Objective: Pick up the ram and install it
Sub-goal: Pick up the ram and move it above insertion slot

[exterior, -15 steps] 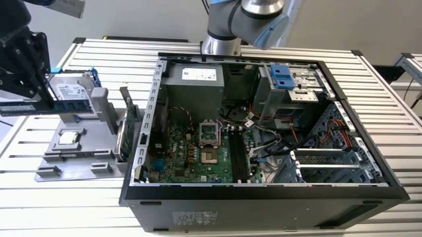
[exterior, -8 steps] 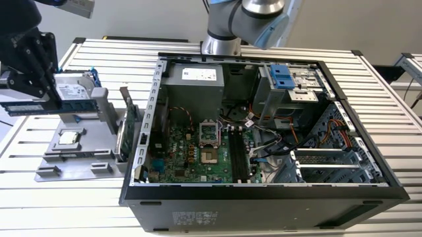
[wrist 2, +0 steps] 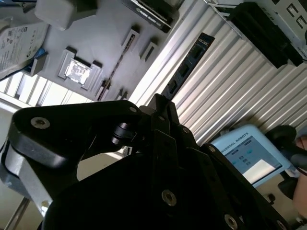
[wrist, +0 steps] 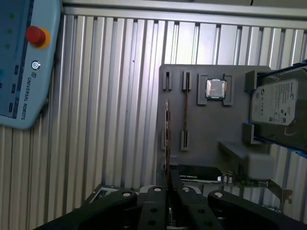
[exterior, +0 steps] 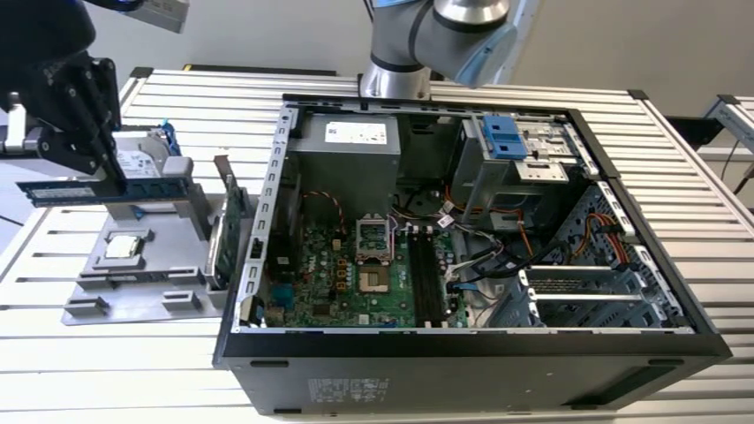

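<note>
1. Between the jaws: the ram [exterior: 53, 192], pinched flat across its middle by the gripper [exterior: 109, 179].
2. Just beneath: grey holder [exterior: 154, 283], apart from the stick; pick judged done, install not yet.
3. Well beyond: open case [exterior: 471, 340], memory slots [exterior: 425, 278] vacant; calls for square, edge-on alignment.

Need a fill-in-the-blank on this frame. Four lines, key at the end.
1. The gripper is shut on the ___.
2. That stick is held ___ the case.
3. The hard drive sits in a ___ bracket.
4. The pendant has a ___ button.
Missing: ram; outside; blue; red.
</note>
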Controlling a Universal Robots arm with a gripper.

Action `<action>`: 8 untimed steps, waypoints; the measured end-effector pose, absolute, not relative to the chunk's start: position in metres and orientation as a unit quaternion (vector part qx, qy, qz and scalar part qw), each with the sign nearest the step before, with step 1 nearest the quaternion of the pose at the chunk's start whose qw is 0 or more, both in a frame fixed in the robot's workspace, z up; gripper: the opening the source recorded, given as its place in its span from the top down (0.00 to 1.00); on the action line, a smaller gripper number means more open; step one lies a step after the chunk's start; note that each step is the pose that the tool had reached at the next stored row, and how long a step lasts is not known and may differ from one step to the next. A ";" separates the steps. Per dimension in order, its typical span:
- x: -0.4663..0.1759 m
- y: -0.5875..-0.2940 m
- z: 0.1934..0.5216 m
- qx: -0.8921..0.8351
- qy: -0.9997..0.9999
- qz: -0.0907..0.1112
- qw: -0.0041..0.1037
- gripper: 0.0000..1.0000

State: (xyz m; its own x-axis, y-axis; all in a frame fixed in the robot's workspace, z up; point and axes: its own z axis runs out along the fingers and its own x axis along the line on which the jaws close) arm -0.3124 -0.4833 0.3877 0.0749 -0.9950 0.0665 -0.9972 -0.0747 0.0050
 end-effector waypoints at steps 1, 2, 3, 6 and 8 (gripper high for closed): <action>-0.311 -0.483 0.388 0.733 -0.680 0.023 0.024 1.00; -0.309 -0.483 0.388 0.733 -0.680 0.023 0.024 1.00; -0.308 -0.483 0.388 0.733 -0.680 0.023 0.024 1.00; -0.303 -0.483 0.388 0.733 -0.680 0.023 0.025 1.00; -0.300 -0.483 0.388 0.733 -0.680 0.023 0.024 1.00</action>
